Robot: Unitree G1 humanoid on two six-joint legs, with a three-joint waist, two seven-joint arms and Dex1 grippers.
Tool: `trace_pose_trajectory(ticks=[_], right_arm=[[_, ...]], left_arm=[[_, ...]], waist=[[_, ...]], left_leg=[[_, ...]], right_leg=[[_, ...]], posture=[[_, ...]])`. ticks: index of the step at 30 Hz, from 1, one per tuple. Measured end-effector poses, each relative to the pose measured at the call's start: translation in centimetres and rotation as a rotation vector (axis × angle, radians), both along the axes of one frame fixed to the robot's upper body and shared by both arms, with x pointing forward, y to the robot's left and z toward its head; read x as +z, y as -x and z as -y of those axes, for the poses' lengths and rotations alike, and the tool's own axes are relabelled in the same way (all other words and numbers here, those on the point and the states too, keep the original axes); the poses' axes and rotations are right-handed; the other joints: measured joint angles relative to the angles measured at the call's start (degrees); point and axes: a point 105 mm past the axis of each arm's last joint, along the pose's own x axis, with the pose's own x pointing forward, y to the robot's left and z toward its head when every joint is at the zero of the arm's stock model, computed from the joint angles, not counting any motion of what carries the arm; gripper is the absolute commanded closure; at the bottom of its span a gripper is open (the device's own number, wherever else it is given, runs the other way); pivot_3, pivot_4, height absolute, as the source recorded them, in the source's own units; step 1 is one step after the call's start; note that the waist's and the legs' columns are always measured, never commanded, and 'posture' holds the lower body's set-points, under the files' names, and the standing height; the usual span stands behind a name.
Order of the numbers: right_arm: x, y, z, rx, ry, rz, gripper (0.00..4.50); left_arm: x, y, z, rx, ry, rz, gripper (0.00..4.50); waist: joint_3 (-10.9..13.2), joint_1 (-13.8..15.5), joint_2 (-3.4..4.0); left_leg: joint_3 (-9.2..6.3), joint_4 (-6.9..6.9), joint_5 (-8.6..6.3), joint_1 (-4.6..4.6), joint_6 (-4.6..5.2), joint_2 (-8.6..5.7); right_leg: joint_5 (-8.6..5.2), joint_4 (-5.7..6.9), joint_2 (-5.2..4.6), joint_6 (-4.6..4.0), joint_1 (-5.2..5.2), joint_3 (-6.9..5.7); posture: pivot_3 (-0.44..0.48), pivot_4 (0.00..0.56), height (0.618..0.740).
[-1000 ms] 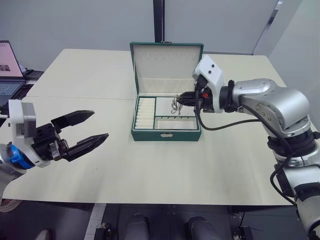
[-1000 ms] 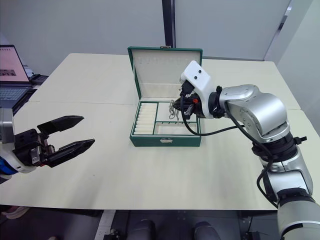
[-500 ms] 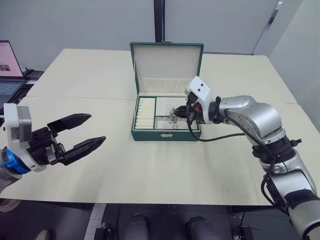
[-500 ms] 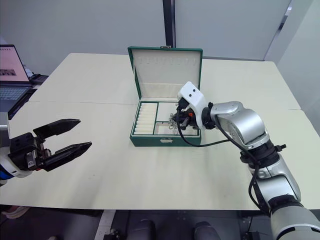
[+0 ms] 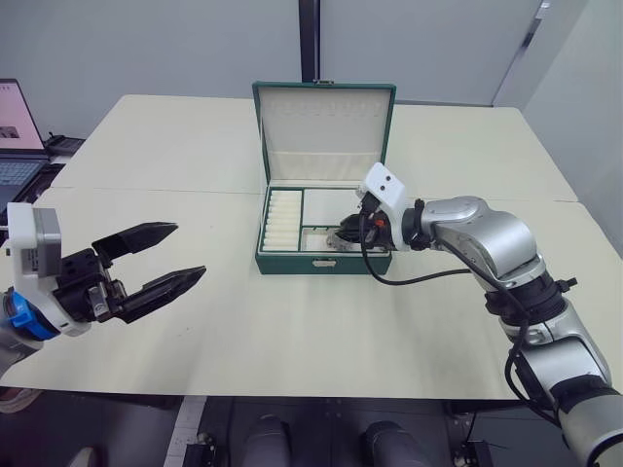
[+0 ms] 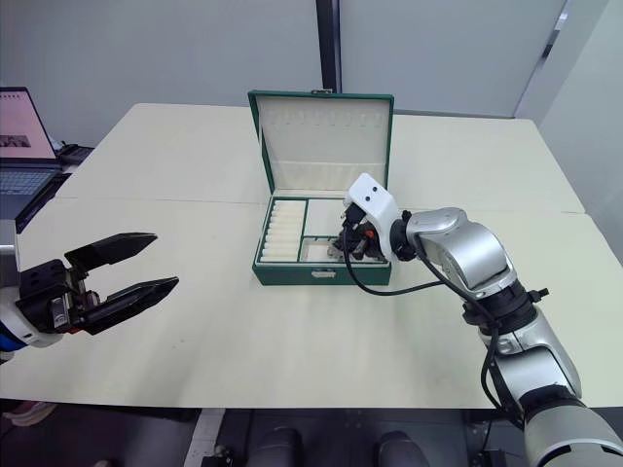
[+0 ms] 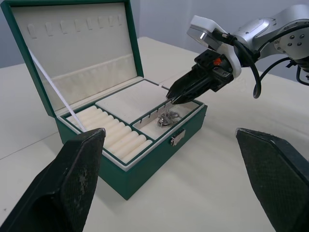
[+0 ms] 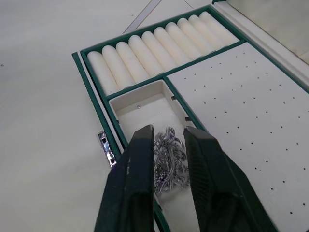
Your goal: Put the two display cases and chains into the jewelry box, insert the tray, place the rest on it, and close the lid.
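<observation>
The jewelry box (image 5: 292,261) stands open at mid-table, its lid (image 5: 324,126) upright. Inside it sits the tray (image 5: 326,202), with ring rolls on the left and a flat panel behind a small front compartment. My right gripper (image 5: 343,232) dips into that compartment, opening around a silvery chain (image 8: 169,157). The bunch hangs from the tips and rests on the compartment floor (image 7: 166,118). My left gripper (image 5: 190,251) hovers open and empty over the table, well left of the box. The display cases are out of view.
A laptop (image 5: 15,136) sits off the table's far left edge. Bare table top (image 5: 292,331) lies in front of the box and to both sides. A pale ribbon (image 7: 53,92) stays the lid on the left.
My right gripper came down from above the tray into the front compartment, bringing the dangling chain onto its floor. The left arm shifted slightly, then held still.
</observation>
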Motion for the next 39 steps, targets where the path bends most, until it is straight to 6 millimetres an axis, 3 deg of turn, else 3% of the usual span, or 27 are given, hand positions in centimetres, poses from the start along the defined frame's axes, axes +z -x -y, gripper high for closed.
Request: trace_pose_trajectory(ticks=[6, 8, 9, 16, 21, 25, 33, 39], right_arm=[[0.2, 0.3, 0.3, 0.013, 0.010, 0.007, 0.88], [0.5, 1.0, 1.3, 0.018, 0.019, 0.010, 0.16], [0.6, 1.4, 1.9, 0.018, 0.019, 0.004, 0.03], [-0.8, 6.0, 8.1, -0.045, 0.021, -0.072, 0.03], [-1.7, 8.8, 10.3, -0.090, -0.025, -0.103, 0.03], [-2.8, 10.3, 11.4, -0.131, -0.057, -0.116, 0.03], [-4.1, 11.6, 12.6, -0.203, -0.087, -0.131, 0.03], [-4.7, 12.0, 12.8, -0.213, -0.091, -0.147, 0.03]], left_arm=[[0.0, 0.0, 0.0, -0.003, -0.003, 0.000, 0.00], [0.0, 0.0, 0.0, -0.003, -0.004, -0.001, 0.00], [-0.1, 0.1, -0.1, 0.001, -0.004, -0.006, 0.00], [-0.8, 0.0, -1.0, 0.055, -0.047, -0.017, 0.00], [-2.4, -0.9, -2.4, 0.166, -0.115, -0.045, 0.00], [-4.5, -0.3, -3.3, 0.173, -0.130, -0.143, 0.00], [-4.9, -0.4, -4.3, 0.211, -0.090, -0.199, 0.00], [-4.4, 0.0, -4.0, 0.164, -0.112, -0.104, 0.00]], waist=[[0.0, 0.0, 0.00], [0.0, 0.1, 0.00], [0.0, 0.2, 0.00], [0.0, 0.4, -0.01], [0.0, -0.2, -0.02], [0.0, -0.2, -0.03], [0.0, 0.0, -0.06], [0.0, 0.0, -0.08]], left_leg=[[0.00, 0.00, 0.00, 0.00, 0.00, 0.00], [0.00, -0.01, 0.00, -0.03, 0.00, 0.00], [-0.01, 0.00, -0.01, -0.04, 0.00, 0.00], [-0.03, -0.01, 0.00, -0.08, 0.00, -0.03], [-0.01, -0.06, -0.02, 0.04, 0.01, -0.03], [-0.02, -0.05, -0.01, 0.03, 0.00, -0.04], [-0.08, -0.02, -0.01, 0.04, 0.01, -0.06], [-0.07, -0.03, -0.01, 0.05, 0.00, -0.06]], right_leg=[[0.00, 0.00, 0.00, 0.00, 0.00, 0.00], [0.00, -0.03, -0.01, 0.00, 0.00, 0.00], [0.00, -0.04, -0.02, 0.00, 0.00, -0.02], [0.00, -0.07, -0.02, 0.00, 0.33, -0.03], [0.00, -0.12, 0.02, 0.01, 0.45, 0.04], [-0.01, -0.12, 0.01, 0.01, 0.44, 0.02], [-0.01, -0.12, 0.01, 0.01, 0.46, -0.02], [-0.01, -0.11, 0.01, 0.01, 0.50, 0.00]], posture=[[0.000, 0.150, 0.726], [0.000, 0.150, 0.726], [0.000, 0.150, 0.726], [0.000, 0.150, 0.726], [0.000, 0.150, 0.726], [0.000, 0.150, 0.726], [0.000, 0.150, 0.726], [0.000, 0.150, 0.726]])
